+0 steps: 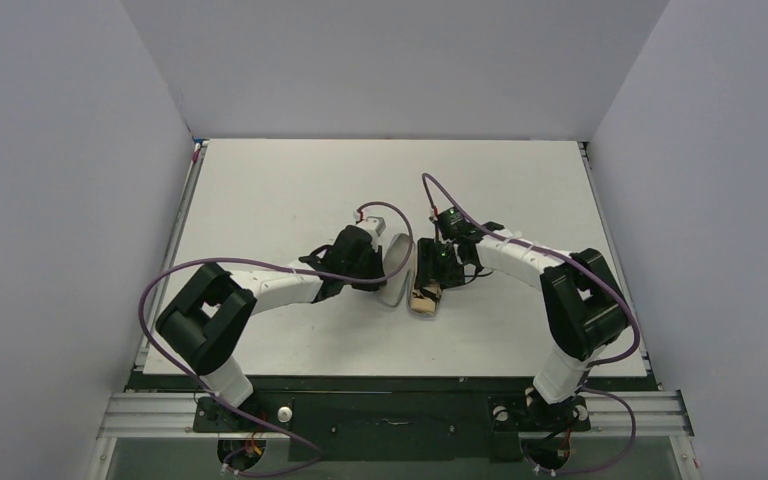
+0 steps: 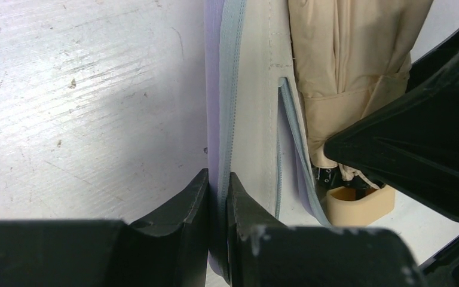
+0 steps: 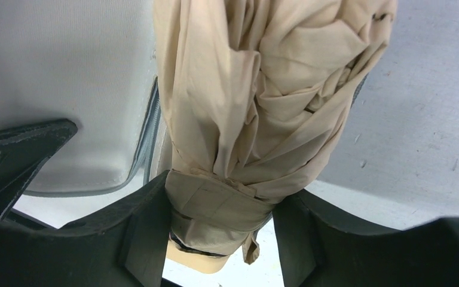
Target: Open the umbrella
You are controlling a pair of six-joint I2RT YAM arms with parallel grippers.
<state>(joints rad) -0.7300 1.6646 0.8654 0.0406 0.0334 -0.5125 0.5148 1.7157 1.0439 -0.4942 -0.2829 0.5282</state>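
My left end effector (image 2: pixel 219 179) is closed to a narrow gap, pinching the edge of the lavender case (image 2: pixel 254 107). My right end effector (image 3: pixel 221 206) clamps the folded umbrella (image 3: pixel 257 89) near its handle end. The umbrella lies against the case, mid-tabletop (image 1: pixel 290 190).

- A robotics lab, by the look of it: a boxed-in test cell, not a lived-in room.
- Two robot arms, the left arm (image 1: pixel 260 290) and the right arm (image 1: pixel 540 262), are bolted side by side to a black plate (image 1: pixel 360 405) on an aluminium rail (image 1: pixel 150 412) at the near edge.
- Purple cables (image 1: pixel 144 305) loop in the open along both arms — bare rig wiring.
- The white table (image 1: pixel 290 180) is closed in on three sides by plain pale panels (image 1: pixel 60 200), like a backdrop for cameras.
- Up close, the tabletop is scuffed and scratched — a working surface.
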